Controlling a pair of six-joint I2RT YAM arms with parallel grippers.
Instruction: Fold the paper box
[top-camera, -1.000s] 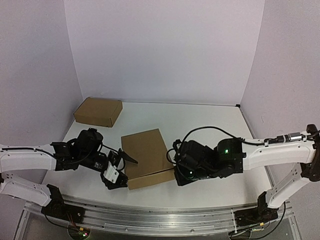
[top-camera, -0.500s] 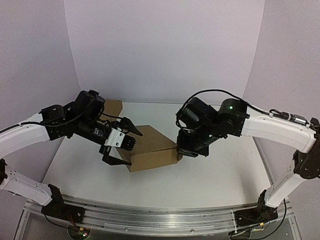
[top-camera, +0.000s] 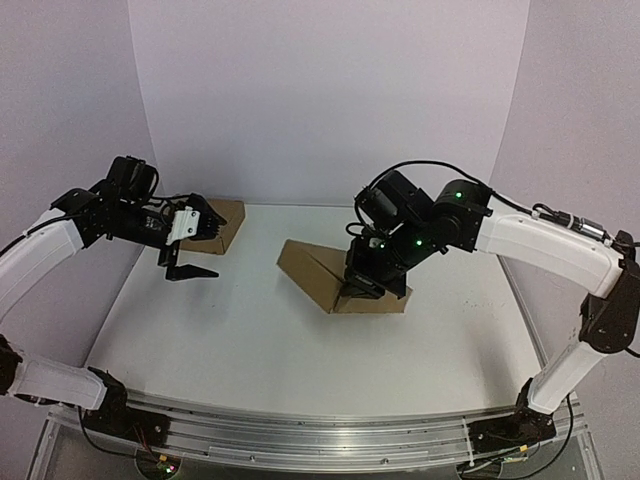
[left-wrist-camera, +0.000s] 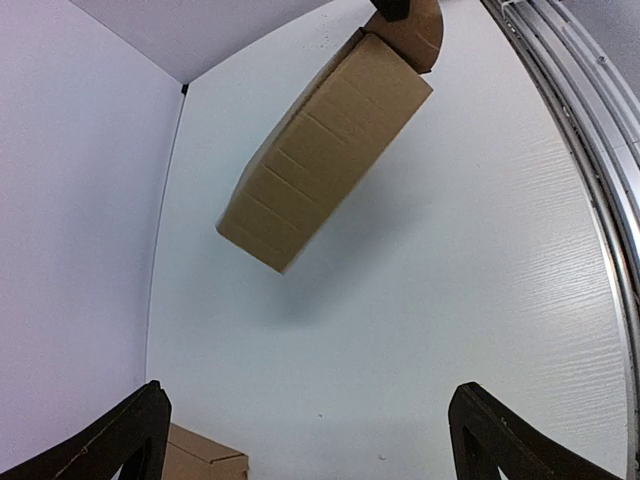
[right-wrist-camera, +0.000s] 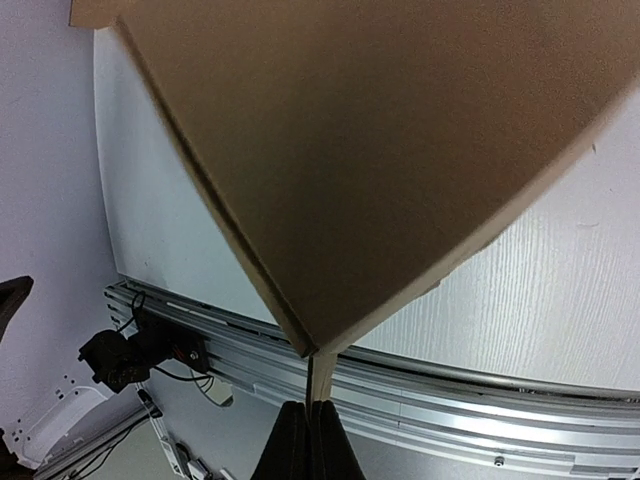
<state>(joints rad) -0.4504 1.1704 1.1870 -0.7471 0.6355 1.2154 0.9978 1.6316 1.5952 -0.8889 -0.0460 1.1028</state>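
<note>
**Plain brown cardboard paper box (top-camera: 318, 272) held slanted above the middle of the white counter (top-camera: 250, 340)**

The right claw (top-camera: 365, 288) is clenched on a thin cardboard edge at the paper box's right end. In the left wrist view the paper box (left-wrist-camera: 325, 150) hangs clear of the surface, with a soft shadow beneath it. The left claw (top-camera: 195, 248) is released, its fingers spread wide, and it hovers over the far left of the counter, well apart from the paper box. Just behind it, a second shallow brown cardboard box (top-camera: 226, 214) lies closed in the far left corner. The counter is matte white with a faint grain. Pale lilac-white walls (top-camera: 330, 100) close it in on the left, far and right sides. A ribbed aluminium rail (top-camera: 320, 435) runs along its near edge.
</note>
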